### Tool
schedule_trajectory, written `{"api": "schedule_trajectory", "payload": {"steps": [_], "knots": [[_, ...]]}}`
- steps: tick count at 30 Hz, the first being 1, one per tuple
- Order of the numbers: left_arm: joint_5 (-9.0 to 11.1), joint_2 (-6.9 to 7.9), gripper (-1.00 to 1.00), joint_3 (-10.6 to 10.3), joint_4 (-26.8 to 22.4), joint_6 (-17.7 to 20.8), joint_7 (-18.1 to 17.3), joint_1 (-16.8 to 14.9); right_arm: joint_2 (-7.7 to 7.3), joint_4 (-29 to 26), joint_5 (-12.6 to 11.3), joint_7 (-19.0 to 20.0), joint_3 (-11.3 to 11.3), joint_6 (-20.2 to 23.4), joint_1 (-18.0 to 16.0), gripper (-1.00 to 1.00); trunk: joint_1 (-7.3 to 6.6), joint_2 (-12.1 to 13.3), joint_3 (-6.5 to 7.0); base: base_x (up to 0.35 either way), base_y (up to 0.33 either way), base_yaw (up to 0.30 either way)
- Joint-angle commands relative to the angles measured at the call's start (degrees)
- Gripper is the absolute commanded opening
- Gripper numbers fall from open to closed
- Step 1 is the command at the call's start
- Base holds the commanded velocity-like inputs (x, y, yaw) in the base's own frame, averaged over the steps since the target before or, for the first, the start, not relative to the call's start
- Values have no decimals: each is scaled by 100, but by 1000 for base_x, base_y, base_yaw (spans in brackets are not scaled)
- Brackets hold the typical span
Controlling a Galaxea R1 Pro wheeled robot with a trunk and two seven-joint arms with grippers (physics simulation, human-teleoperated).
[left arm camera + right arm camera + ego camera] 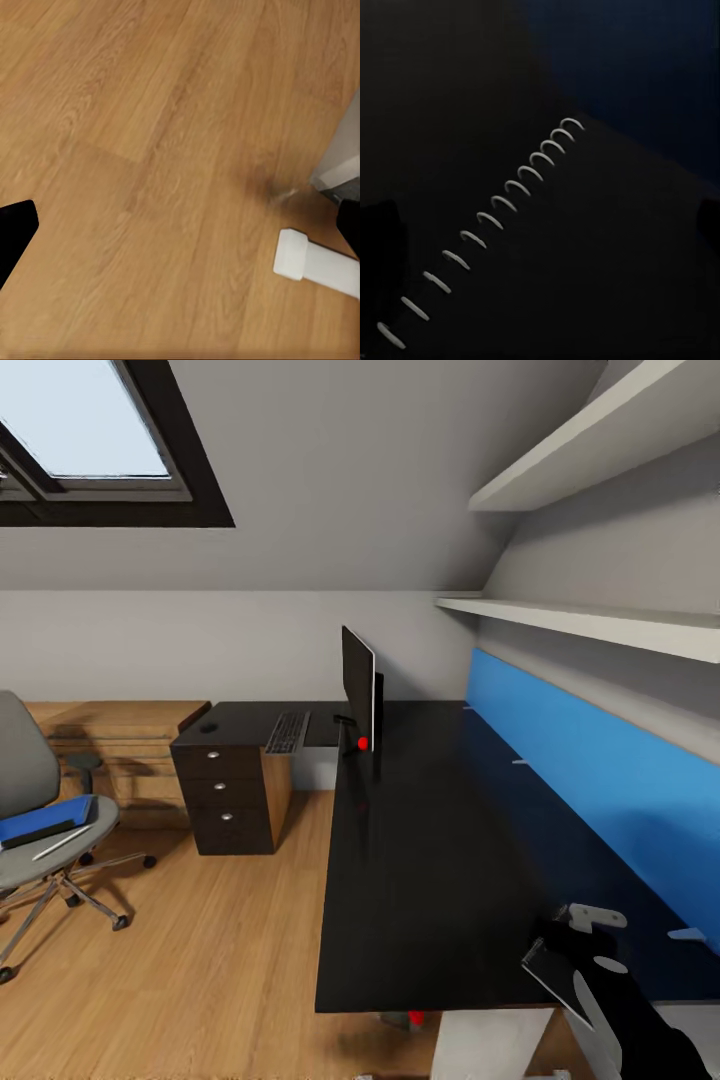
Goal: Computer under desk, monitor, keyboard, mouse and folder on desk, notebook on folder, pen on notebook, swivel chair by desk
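The glossy black desk (pixel 430 860) runs along the right wall. The monitor (pixel 358 695) stands on it edge-on, and the keyboard (pixel 287 732) and the mouse (pixel 208 728) lie beyond it over the drawer unit. At the left, the swivel chair (pixel 20 780) carries the blue folder (pixel 45 822) and the pen (pixel 62 843). The black notebook (pixel 550 968) is at the desk's near right end, its wire spiral (pixel 487 221) right below my right gripper (pixel 540 217), whose fingers are spread wide. My left gripper (pixel 180 225) hangs open over the wooden floor. A pale case (pixel 490 1040) under the desk may be the computer.
A long blue wall panel (pixel 600 780) backs the desk, with two white shelves (pixel 600 622) above it. A wooden dresser (pixel 120 745) stands behind the chair. Open wooden floor (pixel 220 950) lies between chair and desk. A white foot (pixel 311 262) rests on the floor near my left gripper.
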Motion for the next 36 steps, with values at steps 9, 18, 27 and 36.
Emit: {"api": "schedule_trajectory", "payload": {"steps": [9, 18, 27, 36], "knots": [[60, 1, 100, -38, 6, -14, -39, -4, -2, 91, -56, -22, 12, 54, 2, 100, -1, -3, -7, -35, 0, 0], [62, 1, 100, -40, 6, -18, -41, -4, -2, 94, -56, -22, 12, 54, 2, 100, -1, -3, -7, -4, 0, 0], [61, 1, 100, -40, 6, -22, -41, -4, -2, 92, -56, -22, 12, 54, 2, 100, -1, -3, -7, -1, 0, 0], [60, 1, 100, -40, 6, -22, -41, -4, -2, 93, -56, -22, 12, 54, 2, 100, -1, -3, -7, -134, 0, 0]]}}
